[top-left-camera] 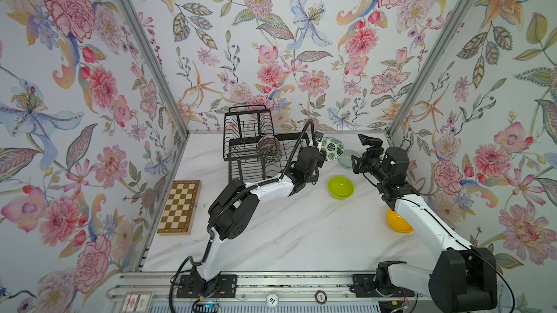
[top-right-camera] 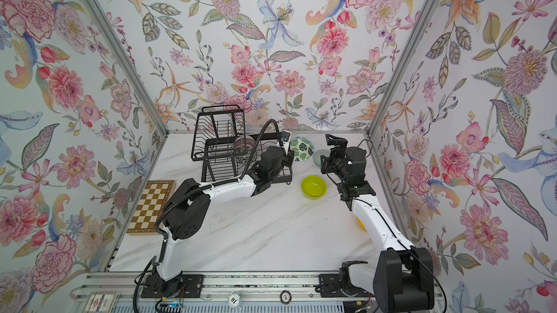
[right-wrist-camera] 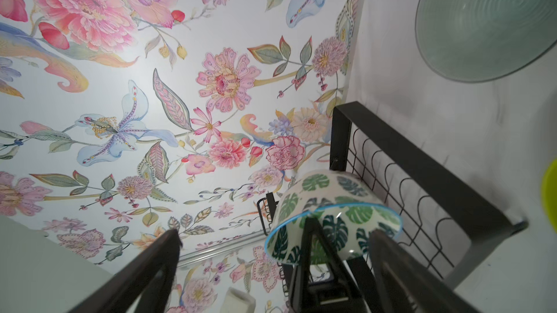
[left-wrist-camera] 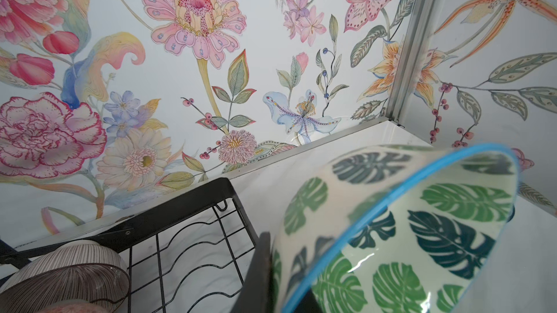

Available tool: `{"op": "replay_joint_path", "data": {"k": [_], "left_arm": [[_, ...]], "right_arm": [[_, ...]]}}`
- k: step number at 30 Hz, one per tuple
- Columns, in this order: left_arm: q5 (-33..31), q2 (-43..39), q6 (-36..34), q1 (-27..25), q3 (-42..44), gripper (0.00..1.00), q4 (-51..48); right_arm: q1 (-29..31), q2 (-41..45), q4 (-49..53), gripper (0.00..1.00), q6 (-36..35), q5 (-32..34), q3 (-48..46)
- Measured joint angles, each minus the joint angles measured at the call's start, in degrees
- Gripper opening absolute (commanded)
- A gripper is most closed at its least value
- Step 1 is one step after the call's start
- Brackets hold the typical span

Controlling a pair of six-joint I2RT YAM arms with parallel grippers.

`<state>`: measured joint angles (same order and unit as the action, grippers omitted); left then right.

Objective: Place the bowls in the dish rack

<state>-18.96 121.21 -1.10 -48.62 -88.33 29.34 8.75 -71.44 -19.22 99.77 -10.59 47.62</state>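
My left gripper [top-left-camera: 322,149] [left-wrist-camera: 283,284] is shut on the rim of the green-leaf bowl [top-left-camera: 332,148] [left-wrist-camera: 422,236], which it holds tilted in the air at the right end of the black wire dish rack [top-left-camera: 253,145] [left-wrist-camera: 180,206]. A pink ribbed bowl [top-left-camera: 266,142] [left-wrist-camera: 60,272] and a patterned bowl [top-left-camera: 271,153] stand on edge in the rack's lower tray. My right gripper [top-left-camera: 360,153] [right-wrist-camera: 274,236] is open and empty, just right of the pale celadon bowl [top-left-camera: 346,157] [right-wrist-camera: 488,22]. The lime green bowl [top-left-camera: 341,187] and orange-yellow bowl [top-left-camera: 398,222] rest on the table.
A chessboard [top-left-camera: 180,207] lies flat by the left wall. The rack stands against the back wall. My right arm partly covers the orange-yellow bowl in both top views. White marbled tabletop lies between the two arms.
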Motion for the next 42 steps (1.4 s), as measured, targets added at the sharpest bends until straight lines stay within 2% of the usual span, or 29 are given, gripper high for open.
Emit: {"op": "replay_joint_path", "data": {"k": [5,10,13,17,24,32,36,40,42], "left_arm": [[-2.23,0.48,-3.21,-1.11,0.04,0.0,4.72],[-4.07,0.48,-5.6,-1.7,1.33,0.0,10.69],[-4.72,0.48,-6.62,-1.81,2.93,0.0,13.07],[-5.75,0.48,-7.72,-1.92,4.52,0.0,14.78],[-7.17,0.48,-9.42,-2.03,5.35,0.0,17.46],[-9.18,0.48,-11.17,-2.75,5.62,0.0,20.26],[-10.82,0.48,-11.52,-3.19,5.77,0.0,21.46],[-11.69,0.48,-11.52,-2.78,6.62,0.0,22.36],[-11.69,0.48,-11.26,-2.8,6.75,0.11,22.38]], "right_arm": [[4.76,-2.6,-8.0,0.89,9.51,3.65,-2.19],[6.51,-7.26,-14.51,0.68,16.31,6.54,-2.62],[7.04,-9.51,-18.1,0.61,18.25,7.65,-2.73],[7.32,-10.86,-20.59,0.55,19.23,8.7,-2.71],[7.41,-11.8,-23.63,0.35,20.2,10.25,-2.36],[8.96,-13.97,-24.92,0.22,20.37,11.15,-0.02],[9.79,-14.05,-26.14,0.09,20.57,11.34,0.39],[10.95,-13.97,-26.91,0.0,20.55,11.04,0.39],[10.95,-13.97,-26.93,0.0,20.55,11.06,0.28]]}}
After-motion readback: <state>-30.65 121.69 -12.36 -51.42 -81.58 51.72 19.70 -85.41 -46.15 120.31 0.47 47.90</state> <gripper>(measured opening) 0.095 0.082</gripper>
